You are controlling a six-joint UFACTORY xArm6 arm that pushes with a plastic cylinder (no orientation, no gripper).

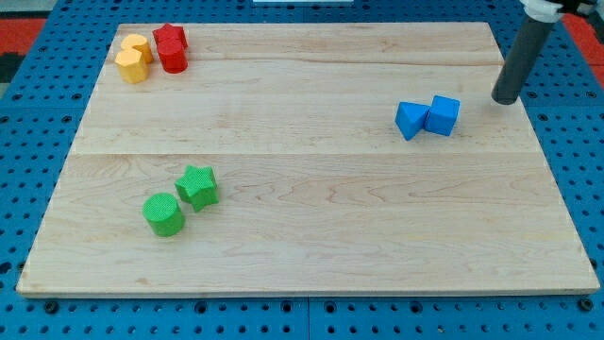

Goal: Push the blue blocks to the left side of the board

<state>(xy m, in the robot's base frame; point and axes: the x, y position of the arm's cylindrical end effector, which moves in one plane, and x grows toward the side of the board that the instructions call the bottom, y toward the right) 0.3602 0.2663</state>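
Two blue blocks, wedge touching cube, sit left of my tip; no fingers visible.

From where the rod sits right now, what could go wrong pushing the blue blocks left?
1. My tip sits up and right of the blue cube; an off-centre push could split it from the blue triangular block.
2. A downward-drifting path might strike the green star block.

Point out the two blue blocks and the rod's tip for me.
blue cube [444,114], camera view, on its front face.
blue triangular block [410,120], camera view, on its front face, touching the cube's left side.
my tip [506,99], camera view, rod's very end, right of the cube.
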